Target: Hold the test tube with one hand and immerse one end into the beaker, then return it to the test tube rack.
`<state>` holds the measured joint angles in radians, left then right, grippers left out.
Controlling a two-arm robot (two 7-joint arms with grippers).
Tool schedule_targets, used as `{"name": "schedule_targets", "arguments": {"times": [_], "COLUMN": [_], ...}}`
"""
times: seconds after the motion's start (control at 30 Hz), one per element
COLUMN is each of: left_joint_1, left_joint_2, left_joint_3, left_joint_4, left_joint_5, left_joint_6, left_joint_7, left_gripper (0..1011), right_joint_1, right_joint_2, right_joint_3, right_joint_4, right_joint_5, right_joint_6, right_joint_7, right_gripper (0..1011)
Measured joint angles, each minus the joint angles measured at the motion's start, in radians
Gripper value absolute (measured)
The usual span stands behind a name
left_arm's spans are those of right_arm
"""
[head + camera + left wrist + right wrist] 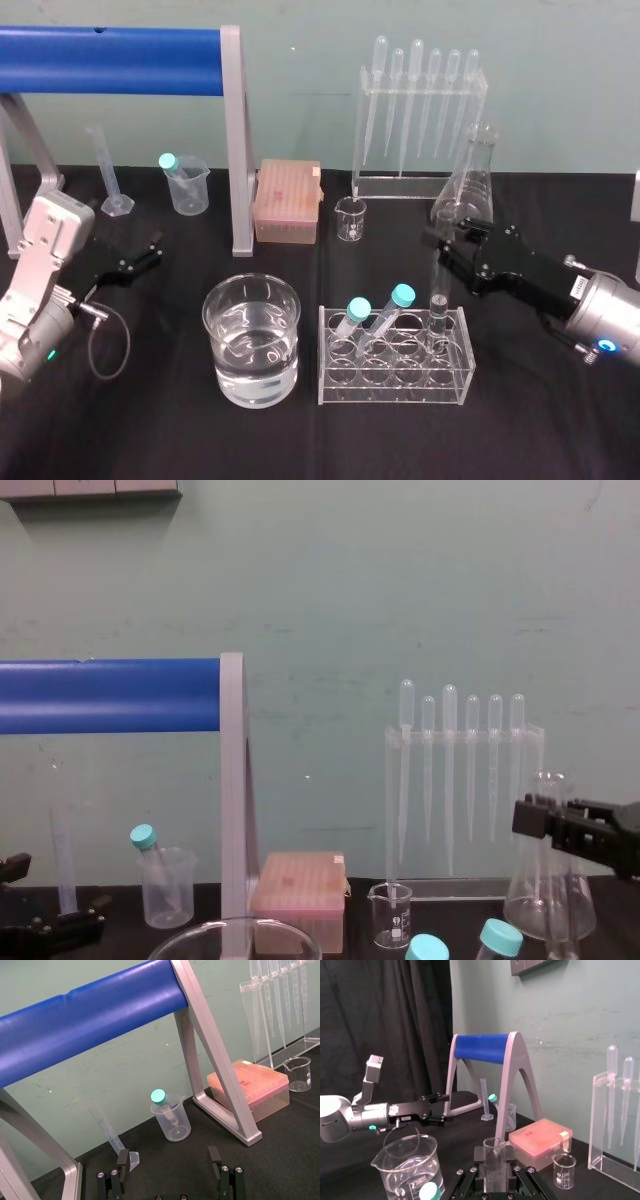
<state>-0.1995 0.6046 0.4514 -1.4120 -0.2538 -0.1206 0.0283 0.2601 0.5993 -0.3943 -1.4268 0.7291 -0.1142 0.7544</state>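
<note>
The test tube is a thin clear glass tube standing upright in the far right hole of the clear test tube rack. My right gripper reaches in from the right and is shut on the tube's upper part. In the right wrist view the test tube sits between both fingers. The beaker is wide, about half full of water, and stands just left of the rack. My left gripper rests open and empty at the far left of the table.
Two teal-capped tubes lean in the rack's left holes. Behind stand a conical flask, a pipette stand, a small glass beaker, a pink tip box, a plastic beaker with a capped tube, a measuring cylinder and a blue-barred frame.
</note>
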Motion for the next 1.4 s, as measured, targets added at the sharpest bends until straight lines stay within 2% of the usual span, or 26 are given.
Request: {"name": "schedule_targets", "arguments": {"times": [0.23, 0.8, 0.9, 0.93, 1.03, 1.1, 1.17, 1.2, 1.3, 1.33, 1.4], "left_joint_1": [0.0, 0.0, 0.0, 0.0, 0.0, 0.0, 0.0, 0.0, 0.0, 0.0, 0.0], "left_joint_2": [0.0, 0.0, 0.0, 0.0, 0.0, 0.0, 0.0, 0.0, 0.0, 0.0, 0.0], "left_joint_3": [0.0, 0.0, 0.0, 0.0, 0.0, 0.0, 0.0, 0.0, 0.0, 0.0, 0.0], "left_joint_4": [0.0, 0.0, 0.0, 0.0, 0.0, 0.0, 0.0, 0.0, 0.0, 0.0, 0.0], "left_joint_5": [0.0, 0.0, 0.0, 0.0, 0.0, 0.0, 0.0, 0.0, 0.0, 0.0, 0.0], "left_joint_6": [0.0, 0.0, 0.0, 0.0, 0.0, 0.0, 0.0, 0.0, 0.0, 0.0, 0.0], "left_joint_7": [0.0, 0.0, 0.0, 0.0, 0.0, 0.0, 0.0, 0.0, 0.0, 0.0, 0.0], "left_gripper": [1000, 1000, 1000, 1000, 1000, 1000, 1000, 1000, 1000, 1000, 1000], "right_joint_1": [0.008, 0.007, 0.007, 0.007, 0.006, 0.006, 0.006, 0.006, 0.006, 0.006, 0.006], "right_joint_2": [-0.003, -0.003, -0.003, -0.003, -0.003, -0.003, -0.003, -0.003, -0.003, -0.003, -0.003], "right_joint_3": [-0.01, -0.009, -0.009, -0.009, -0.008, -0.008, -0.008, -0.008, -0.008, -0.008, -0.008], "right_joint_4": [0.019, 0.017, 0.017, 0.017, 0.016, 0.016, 0.016, 0.016, 0.016, 0.016, 0.016], "right_joint_5": [-0.004, -0.003, -0.003, -0.003, -0.002, -0.002, -0.002, -0.002, -0.002, -0.002, -0.002], "right_joint_6": [0.004, 0.003, 0.003, 0.003, 0.003, 0.003, 0.002, 0.002, 0.002, 0.002, 0.002], "right_joint_7": [0.005, 0.004, 0.004, 0.004, 0.004, 0.004, 0.004, 0.004, 0.004, 0.004, 0.004], "right_gripper": [247, 251, 295, 360, 414, 513, 554, 614, 673, 733, 788]}}
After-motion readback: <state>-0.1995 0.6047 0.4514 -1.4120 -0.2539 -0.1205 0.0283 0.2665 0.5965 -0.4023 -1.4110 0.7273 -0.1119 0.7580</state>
